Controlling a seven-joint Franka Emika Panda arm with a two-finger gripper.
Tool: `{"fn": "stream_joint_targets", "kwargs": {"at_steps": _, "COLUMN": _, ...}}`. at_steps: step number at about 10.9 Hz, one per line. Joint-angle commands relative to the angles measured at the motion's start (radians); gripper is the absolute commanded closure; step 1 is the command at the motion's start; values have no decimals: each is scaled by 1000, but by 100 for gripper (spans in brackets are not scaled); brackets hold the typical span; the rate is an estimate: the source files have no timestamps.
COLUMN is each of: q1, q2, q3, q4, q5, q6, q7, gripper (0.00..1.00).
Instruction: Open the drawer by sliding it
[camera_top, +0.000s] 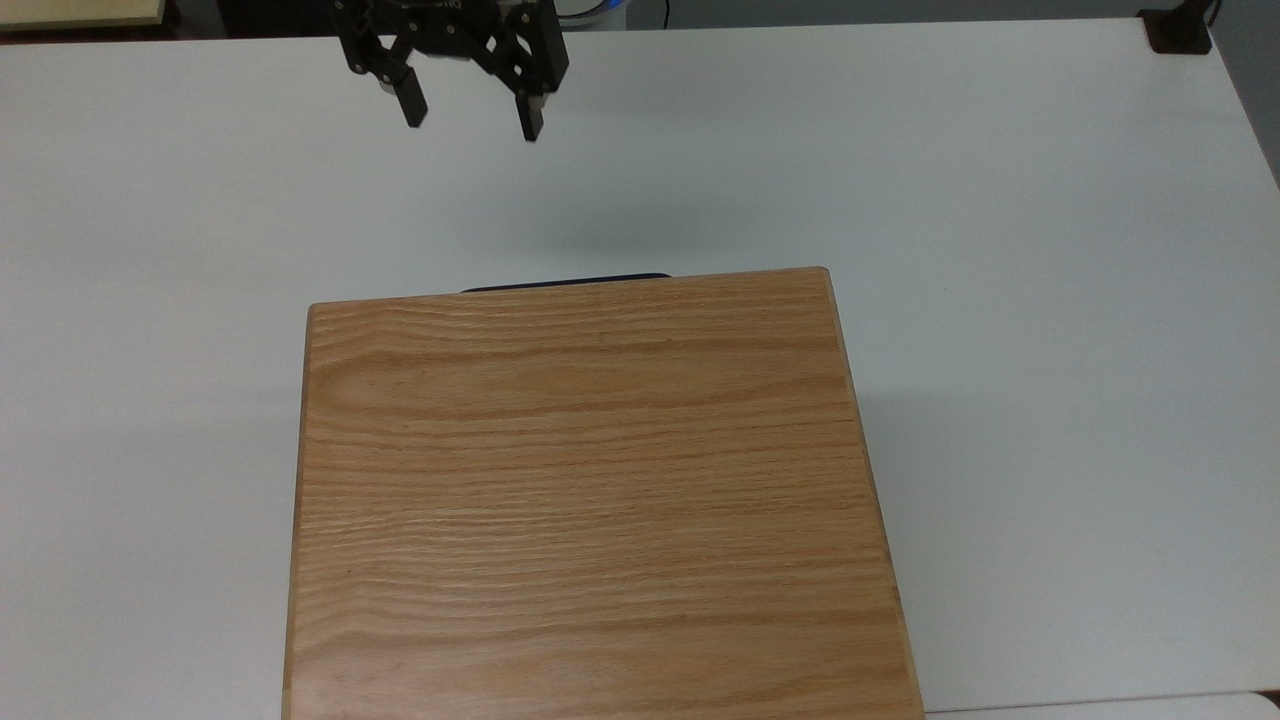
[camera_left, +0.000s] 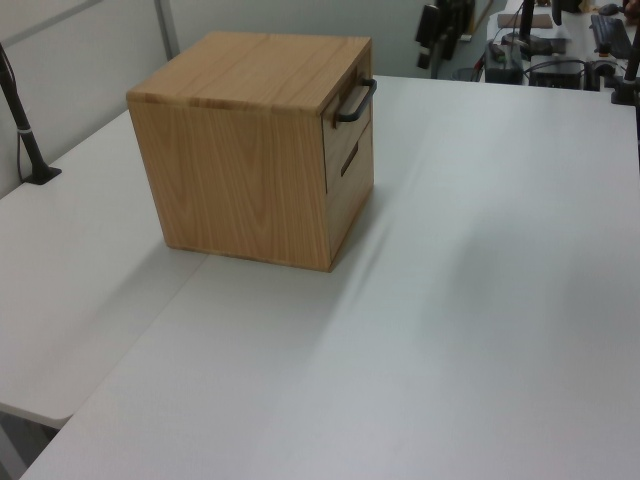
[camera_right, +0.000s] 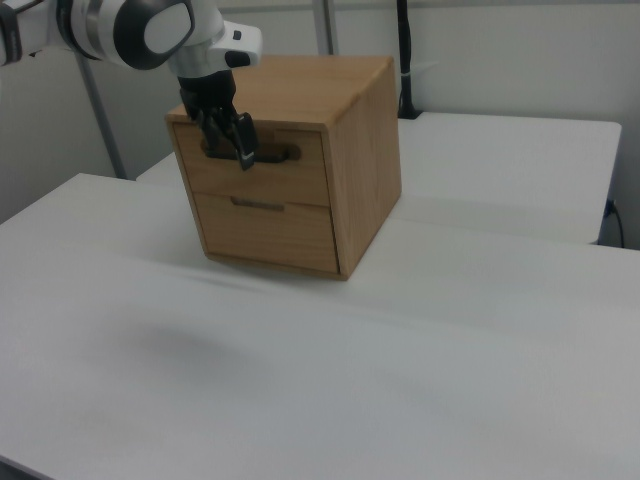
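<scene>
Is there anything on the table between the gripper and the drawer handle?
Nothing visible. In the top view, only bare white table lies between the open gripper and the drawer's black handle.

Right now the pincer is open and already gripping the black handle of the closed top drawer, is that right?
Not quite. The pincer is open, but it isn't gripping the black handle. The top view shows it hanging over bare table, well short of the cabinet. The top drawer is closed, as you said.
</scene>
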Motion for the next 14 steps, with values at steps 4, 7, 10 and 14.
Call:
{"fn": "stream_joint_targets", "kwargs": {"at_steps": 4, "q1": 33, "q2": 41, "q3": -7, "q4": -12, "q5": 49, "q6": 174, "q7": 777, "gripper": 6}}
{"fn": "stream_joint_targets", "kwargs": {"at_steps": 7, "q1": 38, "q2": 46, "q3": -6, "q4": -60, "q5": 121, "q6": 297, "q7": 898, "gripper": 21}}
{"fn": "stream_joint_targets", "kwargs": {"at_steps": 10, "q1": 72, "q2": 84, "q3": -6, "q4": -72, "q5": 129, "q6": 427, "q7": 918, "gripper": 33}}
{"fn": "stream_joint_targets", "kwargs": {"at_steps": 14, "q1": 102, "q2": 112, "q3": -4, "q4": -86, "q5": 129, "q6": 434, "q7": 907, "gripper": 61}}
